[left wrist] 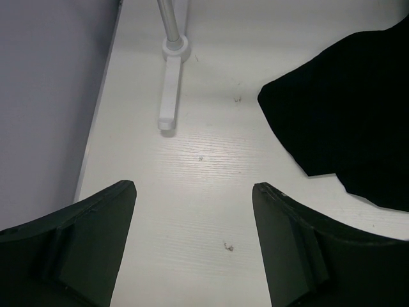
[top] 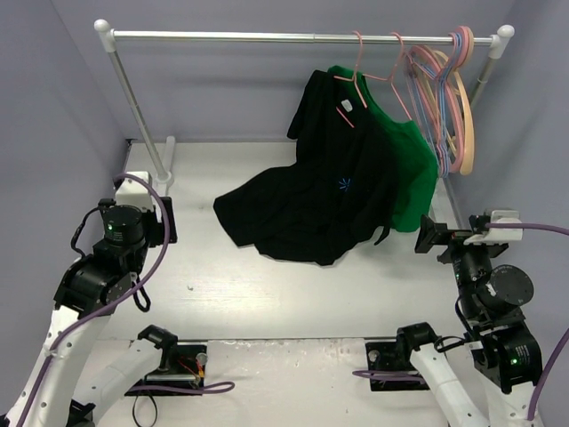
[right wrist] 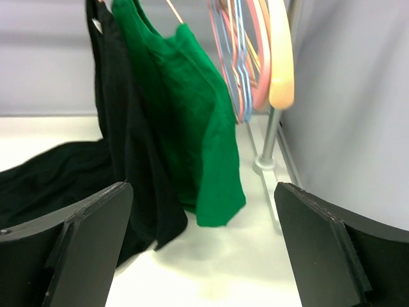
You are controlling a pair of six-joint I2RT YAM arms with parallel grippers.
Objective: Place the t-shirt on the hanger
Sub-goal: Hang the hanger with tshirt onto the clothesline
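Observation:
The black t-shirt (top: 311, 196) hangs by its neck on the pink wire hanger (top: 358, 62), which is hooked on the rail. One shoulder is up at the hanger, and the rest slumps down and spreads over the table. Its white neck label and blue chest mark show. The shirt also shows in the left wrist view (left wrist: 351, 121) and in the right wrist view (right wrist: 121, 128). My left gripper (top: 160, 213) (left wrist: 193, 192) is open and empty above bare table, left of the shirt. My right gripper (top: 429, 235) (right wrist: 203, 192) is open and empty, right of the shirts.
A green t-shirt (top: 409, 169) (right wrist: 192, 109) hangs on another pink hanger behind the black one. Spare pink, blue and tan hangers (top: 449, 89) crowd the rail's (top: 222, 36) right end. Rail posts stand at the back left (left wrist: 174, 48) and back right (right wrist: 268, 147). Grey walls close in both sides.

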